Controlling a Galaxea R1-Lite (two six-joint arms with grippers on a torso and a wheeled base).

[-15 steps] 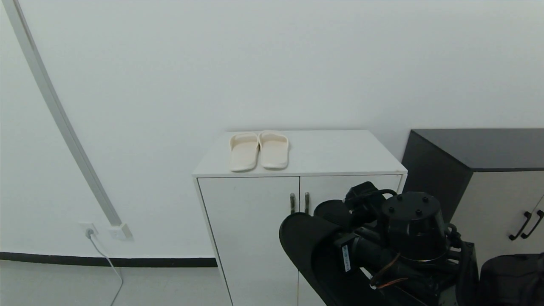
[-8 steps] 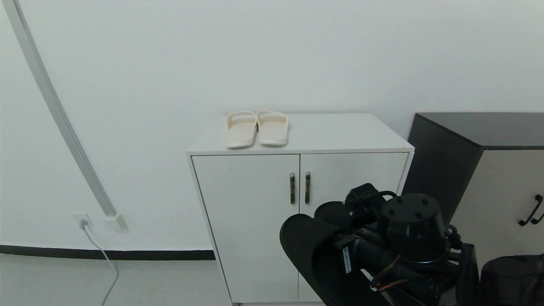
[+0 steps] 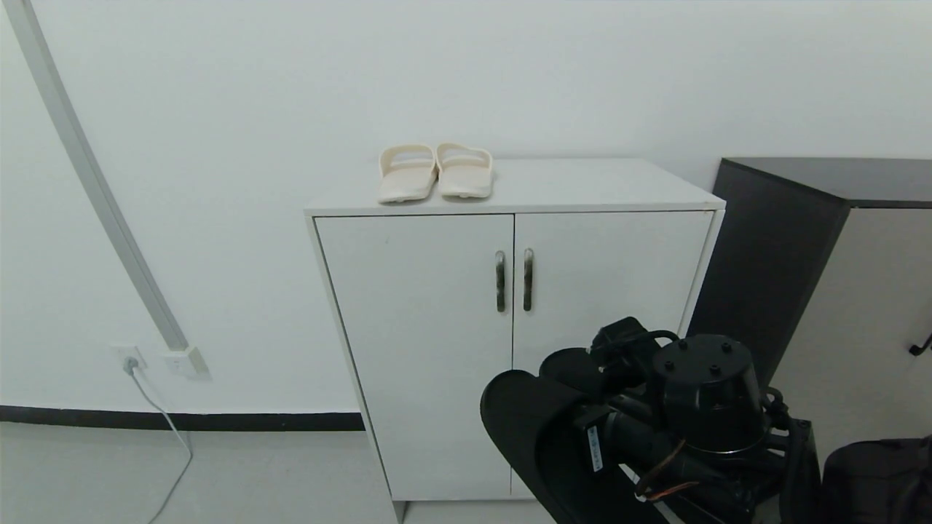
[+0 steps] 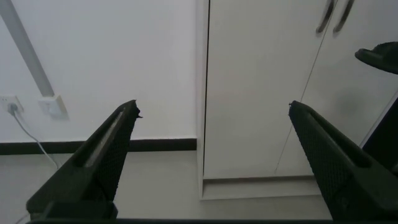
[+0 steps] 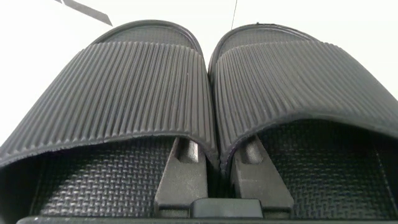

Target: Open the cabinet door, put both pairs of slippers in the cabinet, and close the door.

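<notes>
Your right hand (image 5: 221, 177) is clamping the black slippers (image 3: 531, 429) before the shut cabinet (image 3: 582, 188), left hand (image 4: 214, 155) spread, likely freed for its door (image 3: 415, 327).

White wall (image 3: 218, 109) behind. Grey cable conduit (image 3: 87, 175) runs slanted down the wall to a small junction box (image 3: 188, 362). Wall socket (image 3: 127, 358) just beside the box, plug in, grey cable (image 3: 171, 451) hanging to the grey floor (image 3: 218, 477). Black baseboard (image 3: 182, 421) along the wall foot. On the right, a dark side cabinet (image 3: 772, 262), black top, light grey front, black handle (image 3: 921, 346) at the frame edge.
</notes>
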